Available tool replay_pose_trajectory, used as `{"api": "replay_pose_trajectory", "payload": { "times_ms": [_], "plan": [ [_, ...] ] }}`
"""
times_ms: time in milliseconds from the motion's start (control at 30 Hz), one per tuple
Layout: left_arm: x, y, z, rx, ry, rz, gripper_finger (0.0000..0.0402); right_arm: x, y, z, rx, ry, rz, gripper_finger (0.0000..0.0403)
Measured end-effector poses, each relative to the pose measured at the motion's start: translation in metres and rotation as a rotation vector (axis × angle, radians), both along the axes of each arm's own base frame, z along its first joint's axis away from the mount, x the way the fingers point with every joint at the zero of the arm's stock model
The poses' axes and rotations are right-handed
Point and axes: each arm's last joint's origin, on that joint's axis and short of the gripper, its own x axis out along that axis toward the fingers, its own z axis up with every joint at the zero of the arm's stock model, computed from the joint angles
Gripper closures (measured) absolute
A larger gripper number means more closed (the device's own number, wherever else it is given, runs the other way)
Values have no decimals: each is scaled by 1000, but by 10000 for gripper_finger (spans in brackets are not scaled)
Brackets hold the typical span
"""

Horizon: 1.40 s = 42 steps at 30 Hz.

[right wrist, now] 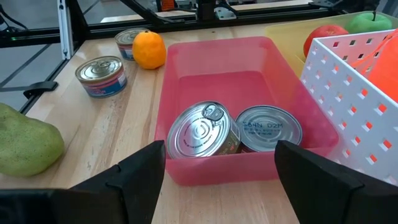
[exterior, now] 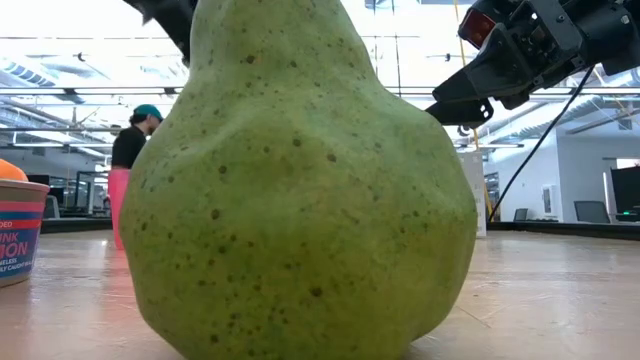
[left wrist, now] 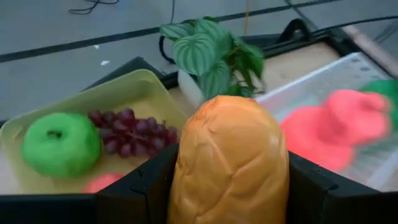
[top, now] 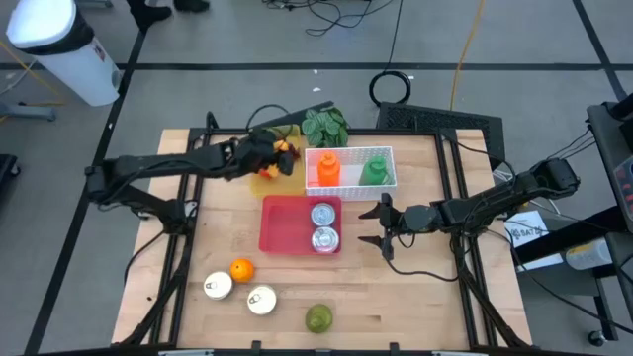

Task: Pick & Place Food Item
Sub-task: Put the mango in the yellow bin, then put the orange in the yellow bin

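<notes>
Wooden counter point(top: 415, 297): carries a red bin, a white basket, a yellow tray, loose cans and fruit.
Left jaws point(left wrist: 227, 186): clenched on a bread loaf point(left wrist: 229, 162), one finger on each side of it, held over the yellow tray point(left wrist: 134, 90).
Ahead of left jaws: a green apple point(left wrist: 60, 148) and purple grapes point(left wrist: 130, 132) lie in the tray; a leafy plant point(left wrist: 208, 56) stands beyond it.
Beside left jaws: white basket point(top: 386, 185) with an orange bottle point(top: 328, 168) and a green bottle point(top: 374, 170).
Right jaws point(top: 377, 225): released, holding nothing, just beside the red bin point(right wrist: 186, 65).
Ahead of right jaws: two cans point(right wrist: 202, 132) lie in the bin.
Beside the bin: an orange point(right wrist: 149, 50), two more cans point(right wrist: 101, 76) and a pear point(right wrist: 28, 148) on the counter.
Low view: the pear point(exterior: 300, 190) fills the picture.
</notes>
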Motion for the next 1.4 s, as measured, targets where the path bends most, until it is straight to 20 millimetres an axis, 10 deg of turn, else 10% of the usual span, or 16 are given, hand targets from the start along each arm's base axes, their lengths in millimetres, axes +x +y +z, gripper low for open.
{"api": "replay_pose_trajectory", "payload": {
  "times_ms": [467,767,1133,1400],
  "plan": [
    [42,48,-89,-158,99,116,181,0,0,0,-3,0,1,119],
    [52,51,-106,-163,129,19,71,0,0,0,-3,1,1,119],
    [20,44,-48,-141,87,-112,24,0,0,0,-1,1,0,119],
    [-37,-22,16,-235,57,-351,23,0,0,-1,4,8,-2,119]
  ]
}}
